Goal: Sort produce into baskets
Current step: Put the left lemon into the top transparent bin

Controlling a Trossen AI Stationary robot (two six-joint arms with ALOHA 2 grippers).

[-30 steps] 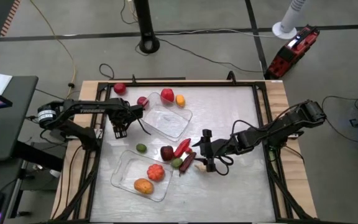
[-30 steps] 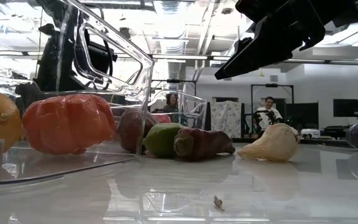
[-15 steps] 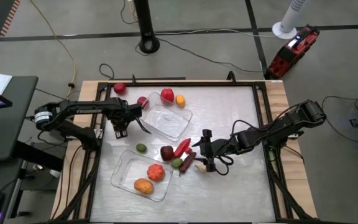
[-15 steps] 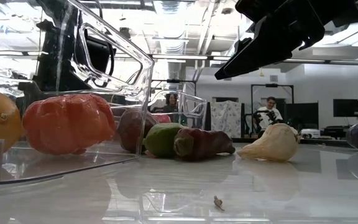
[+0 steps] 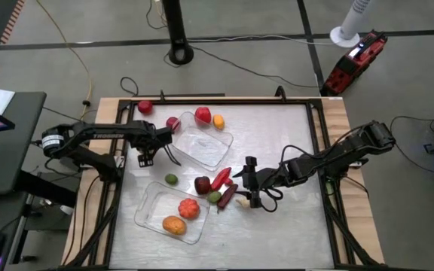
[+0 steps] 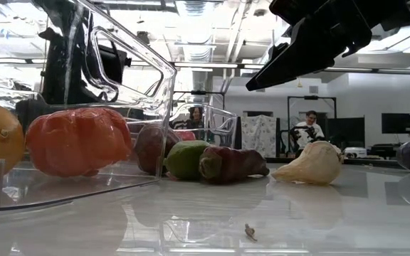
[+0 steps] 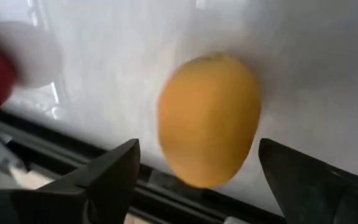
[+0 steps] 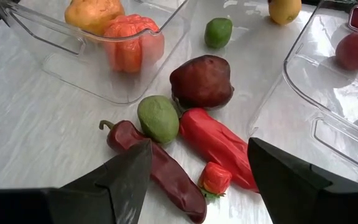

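Observation:
My left gripper (image 5: pixel 145 158) hangs over the table's left side, pointing steeply down and open. A yellow-orange fruit (image 7: pixel 209 118) shows between its fingers with a gap on each side; the picture is blurred there. My right gripper (image 5: pixel 253 188) hovers open just right of a pile of produce: a dark maroon fruit (image 8: pixel 201 81), a red pepper (image 8: pixel 219 148), a green piece (image 8: pixel 158 118), a dark chili (image 8: pixel 157 171), a small strawberry (image 8: pixel 215 179) and a whitish garlic (image 6: pixel 312 163). The near basket (image 5: pixel 151 214) holds an orange-red piece (image 5: pixel 189 208) and a yellow-orange one (image 5: pixel 174 224).
The far basket (image 5: pixel 209 150) lies beyond the pile. Red pieces (image 5: pixel 203 115), (image 5: pixel 173 122) and an orange one (image 5: pixel 218 120) sit at its far edge. A lime (image 5: pixel 171 178) lies between the baskets, and a red fruit (image 5: pixel 145 107) at the far left corner. The table's right half is mostly bare.
My left gripper has opened wider in place near the table's left edge. My right arm and the pile have kept still.

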